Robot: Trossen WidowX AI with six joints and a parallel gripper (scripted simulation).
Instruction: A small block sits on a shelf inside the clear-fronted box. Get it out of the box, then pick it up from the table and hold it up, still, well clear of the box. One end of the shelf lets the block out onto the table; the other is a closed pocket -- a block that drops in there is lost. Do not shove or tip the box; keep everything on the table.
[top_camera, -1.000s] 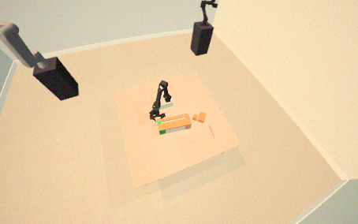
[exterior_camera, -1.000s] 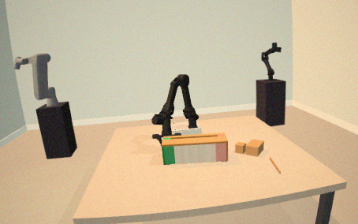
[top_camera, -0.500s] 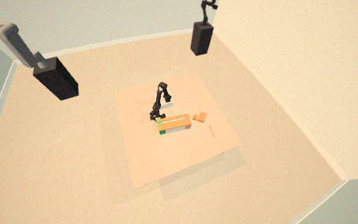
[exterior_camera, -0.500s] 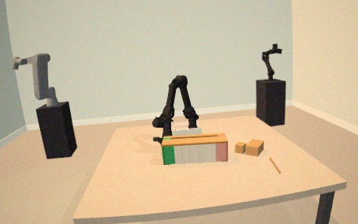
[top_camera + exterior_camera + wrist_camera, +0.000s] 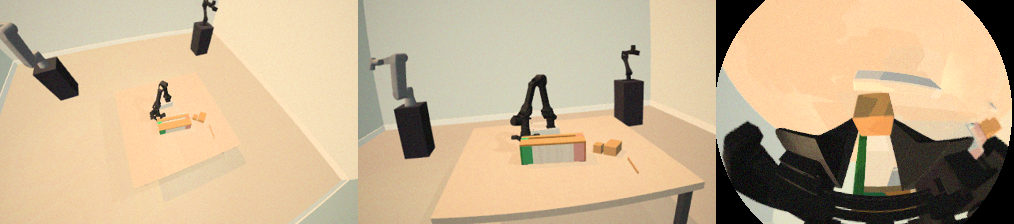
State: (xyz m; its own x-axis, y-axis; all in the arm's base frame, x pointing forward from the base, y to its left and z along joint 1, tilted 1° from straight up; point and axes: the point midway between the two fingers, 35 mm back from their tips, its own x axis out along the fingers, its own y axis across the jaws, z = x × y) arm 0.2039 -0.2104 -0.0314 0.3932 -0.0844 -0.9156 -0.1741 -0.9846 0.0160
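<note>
The box (image 5: 173, 126) (image 5: 559, 140) has an orange top with a long slot, a clear front, a green left end and a pink right end. Its green strip (image 5: 860, 165) shows low in the wrist view. My gripper (image 5: 158, 117) (image 5: 526, 138) (image 5: 874, 119) is down behind the box's green end. It is shut on a small orange block (image 5: 873, 114), held between the fingertips. The box and the gripper hide this block in the top and exterior views, so its height above the table cannot be told.
Right of the box are an orange cube (image 5: 195, 117) (image 5: 598, 147), a larger orange block (image 5: 202, 117) (image 5: 613, 147) and a thin orange stick (image 5: 211, 131) (image 5: 632, 165). A white piece (image 5: 167, 105) lies by the arm's base. Two other arms stand on black pedestals off the table.
</note>
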